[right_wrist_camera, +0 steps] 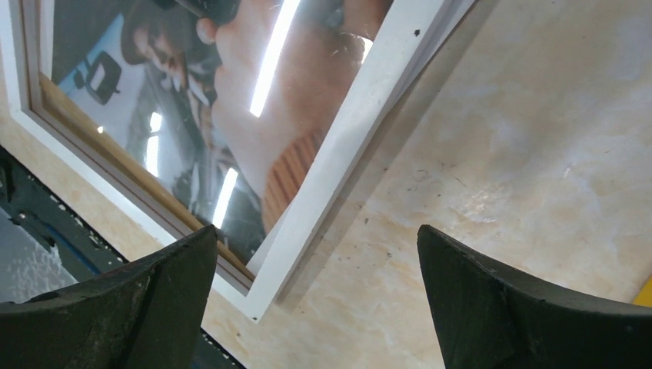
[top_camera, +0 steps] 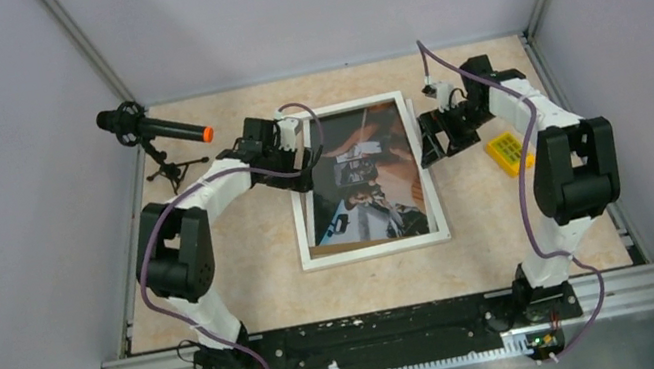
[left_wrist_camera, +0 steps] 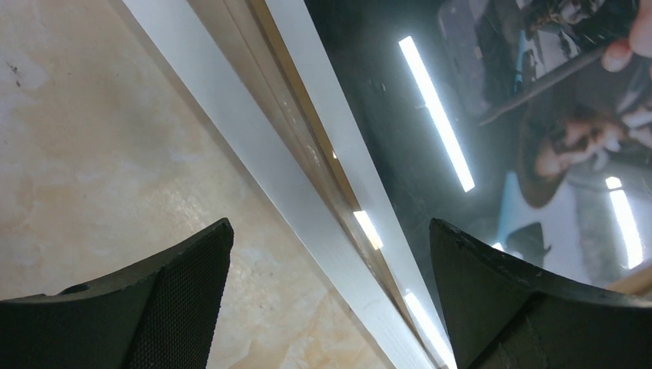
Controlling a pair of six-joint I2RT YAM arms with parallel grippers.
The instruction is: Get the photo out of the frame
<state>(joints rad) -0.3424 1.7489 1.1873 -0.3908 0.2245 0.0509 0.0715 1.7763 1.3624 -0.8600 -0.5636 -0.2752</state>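
1. Top view. Rail [top_camera: 390, 336] carrying both arm bases lies nearest. Frame [top_camera: 375, 249], white-bordered, lies flat in the middle of the table [top_camera: 262, 297], with the photo [top_camera: 367, 177] face up inside it. Left gripper [top_camera: 306, 156] is at the frame's left edge and right gripper [top_camera: 425, 142] at its right edge, both spread wide and holding nothing. Yellow block [top_camera: 506, 153] sits right of the frame; telescope [top_camera: 153, 129] stands far left.
2. Left wrist view. Jaws wide, straddling the frame's left border, one over bare table and one over the photo; contact cannot be told.
3. Right wrist view. Jaws wide and empty, one over the frame's corner, one over bare table.
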